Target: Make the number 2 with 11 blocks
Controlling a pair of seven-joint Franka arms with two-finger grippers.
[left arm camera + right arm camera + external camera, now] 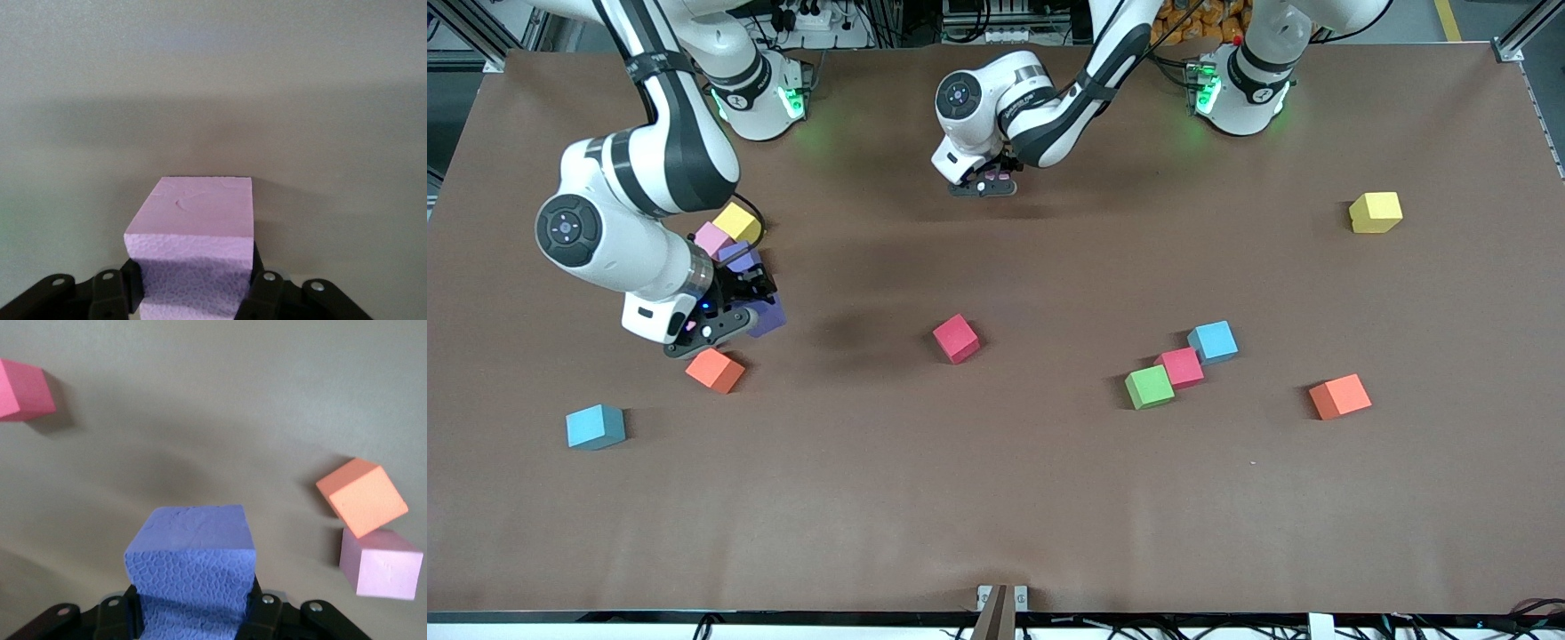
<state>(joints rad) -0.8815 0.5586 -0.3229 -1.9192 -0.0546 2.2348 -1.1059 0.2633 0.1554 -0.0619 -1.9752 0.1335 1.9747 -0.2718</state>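
Observation:
My right gripper (734,313) (191,611) is shut on a purple block (769,316) (190,550), high over the table near the right arm's end. Beside it lie a pink block (711,238), a second purple block (739,256) and an orange block (715,370) (362,497). My left gripper (984,185) (193,290) is shut on a pink block (193,223), low over the table near the arm bases. Loose blocks: red (956,339) (25,390), green (1149,387), red (1182,367), light blue (1213,342), orange (1339,396), light blue (595,427). No number 2 is in view.
Two yellow cubes lie apart, one (737,221) beside the pink block near the right arm, one (1376,212) toward the left arm's end. The brown table (996,498) is bare nearer the front camera. A pink block (380,563) shows beside the orange one in the right wrist view.

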